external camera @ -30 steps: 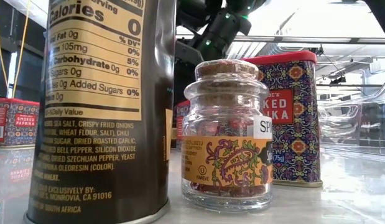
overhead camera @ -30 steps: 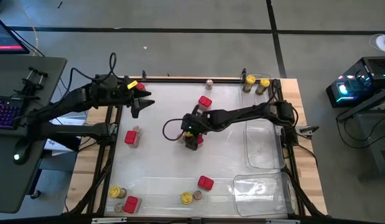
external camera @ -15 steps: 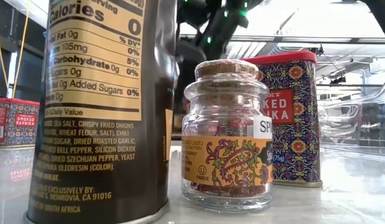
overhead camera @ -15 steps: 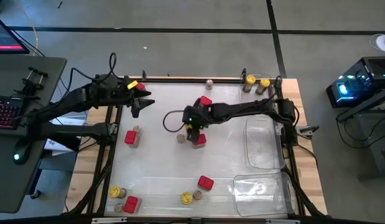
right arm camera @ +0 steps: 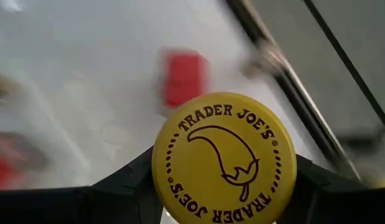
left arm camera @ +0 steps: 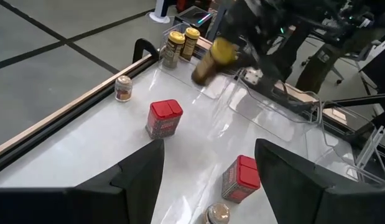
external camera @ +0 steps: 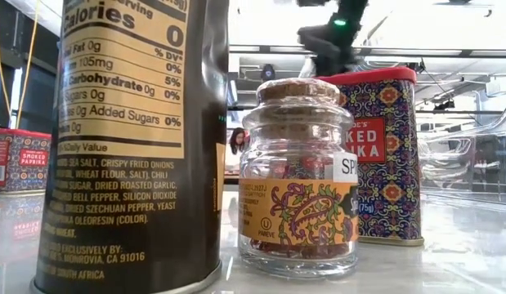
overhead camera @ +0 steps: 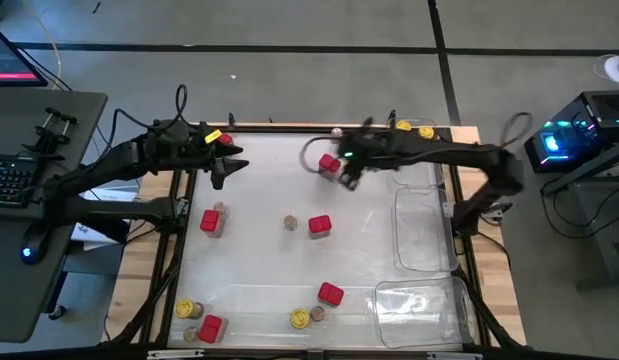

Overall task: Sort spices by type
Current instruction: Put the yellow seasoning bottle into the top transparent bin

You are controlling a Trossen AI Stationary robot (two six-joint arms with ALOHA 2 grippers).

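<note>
Altogether 6 tins (overhead camera: 319,226), 5 yellow-lid jars (right arm camera: 224,158), 1 within right jaws; left jaws wide.

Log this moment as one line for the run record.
right gripper: shut on yellow-lid jar, carried above table's far side, near red tin | left gripper: open, waiting at left edge | sorting unfinished

A robotics lab: framed test table (overhead camera: 289,290), desk keyboard (overhead camera: 11,180), cables.

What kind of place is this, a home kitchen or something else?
Probably a robotics lab or workshop, not a kitchen. Two dark arms work over a framed table on a bare concrete floor. A desk with a keyboard stands on one side, and a lit computer case on the other.
</note>
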